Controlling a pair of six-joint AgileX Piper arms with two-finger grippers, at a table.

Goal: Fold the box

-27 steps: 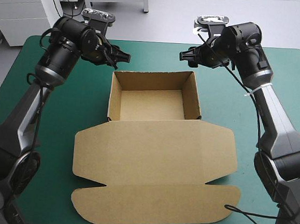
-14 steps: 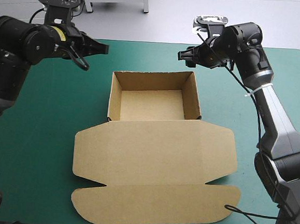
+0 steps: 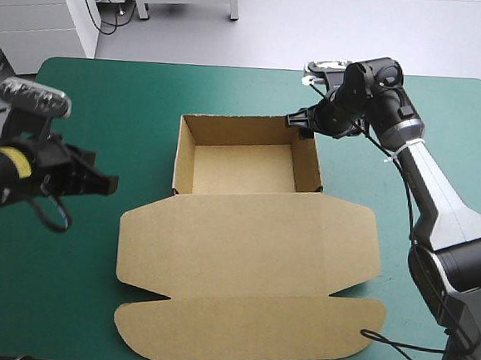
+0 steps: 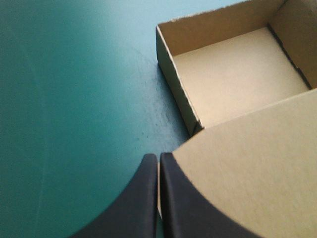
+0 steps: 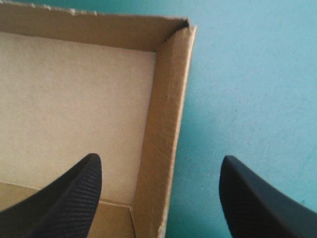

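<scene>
The brown box [image 3: 246, 168] stands mid-table as an open tray with its walls up. Its lid [image 3: 250, 272] lies flat toward the front edge. My left gripper [image 3: 109, 185] is shut and holds nothing, out to the left of the lid's left corner. In the left wrist view its gripper [image 4: 159, 159] meets in a point beside the lid's edge [image 4: 257, 163], with the tray [image 4: 233, 74] ahead. My right gripper [image 3: 298, 122] is open at the tray's far right corner. In the right wrist view that gripper [image 5: 159, 163] straddles the right wall [image 5: 166, 109], one finger inside the tray, the other outside.
The teal-green cover [image 3: 66, 283] surrounds the box, with wide strips to the left and right [image 3: 446, 113]. The table's far edge runs a short way behind the tray's back wall [image 3: 240, 128].
My left arm has swung from beyond the tray's far left corner down to the table's left side. My right gripper has come lower and closer to the tray's far right corner.
</scene>
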